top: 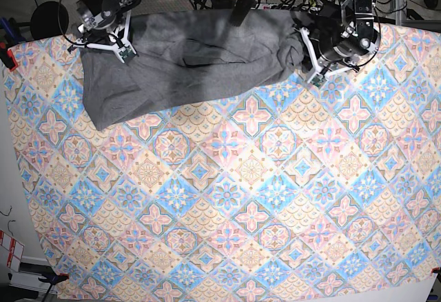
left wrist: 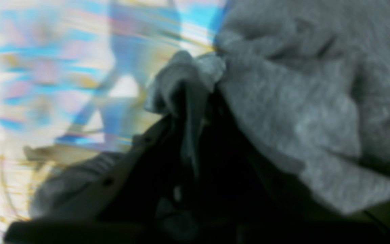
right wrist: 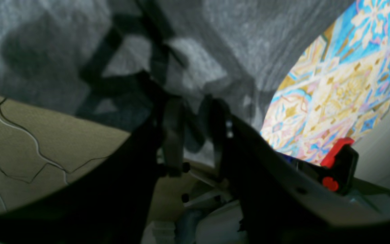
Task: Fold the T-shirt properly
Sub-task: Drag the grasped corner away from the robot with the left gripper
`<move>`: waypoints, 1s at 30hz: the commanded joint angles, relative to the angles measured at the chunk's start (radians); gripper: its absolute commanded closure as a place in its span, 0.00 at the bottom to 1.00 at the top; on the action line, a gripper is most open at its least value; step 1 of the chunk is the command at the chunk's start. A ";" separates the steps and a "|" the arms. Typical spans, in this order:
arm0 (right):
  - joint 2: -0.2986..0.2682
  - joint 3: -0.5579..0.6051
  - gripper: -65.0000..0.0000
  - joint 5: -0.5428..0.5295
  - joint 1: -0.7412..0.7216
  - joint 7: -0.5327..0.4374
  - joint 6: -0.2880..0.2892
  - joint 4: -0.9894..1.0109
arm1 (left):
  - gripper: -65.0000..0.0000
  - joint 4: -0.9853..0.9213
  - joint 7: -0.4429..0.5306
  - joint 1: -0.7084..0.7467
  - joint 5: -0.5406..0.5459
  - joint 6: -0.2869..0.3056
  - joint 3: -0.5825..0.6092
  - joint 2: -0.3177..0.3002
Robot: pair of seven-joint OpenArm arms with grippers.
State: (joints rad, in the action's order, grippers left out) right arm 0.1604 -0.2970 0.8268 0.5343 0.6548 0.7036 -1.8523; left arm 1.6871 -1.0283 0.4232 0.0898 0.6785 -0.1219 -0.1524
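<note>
The left end effector (left wrist: 190,101) is clamped on a bunched fold of the T-shirt (top: 200,61), grey fabric pinched between its dark fingers (left wrist: 141,162). The right end effector (right wrist: 195,112) is part open near another edge of the same garment, its jaws on top of the cloth. From there the T-shirt stretches across the far edge of the worktop (top: 241,198), lying between the two arms, one part sagging onto the patterned tablecloth (top: 275,178). A red clamp (right wrist: 339,162) sits at the worktop's edge. No readable writing or brand shows on anything.
</note>
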 commanded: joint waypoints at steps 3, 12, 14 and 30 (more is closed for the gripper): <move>-0.003 -0.003 0.78 -0.001 0.002 -0.003 -0.005 -0.017 | 0.98 0.069 -0.099 0.032 -0.014 0.020 0.060 -0.003; -0.003 -0.003 0.78 -0.001 0.002 -0.003 -0.005 -0.017 | 0.98 0.161 -0.177 -0.028 -0.012 0.020 -0.043 0.035; -0.003 -0.003 0.78 -0.001 0.002 -0.005 -0.005 -0.017 | 0.98 0.161 -0.194 -0.056 -0.011 0.020 -0.137 0.040; -0.003 -0.003 0.78 -0.001 0.002 -0.005 -0.005 -0.017 | 0.98 0.170 -0.368 -0.450 -0.018 0.020 -0.243 -0.049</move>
State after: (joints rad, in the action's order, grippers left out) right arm 0.1627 -0.2966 0.8223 0.5327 0.6498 0.7048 -1.8523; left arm 1.8492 -1.4063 -0.0063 0.0742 0.7036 -0.3603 -0.1917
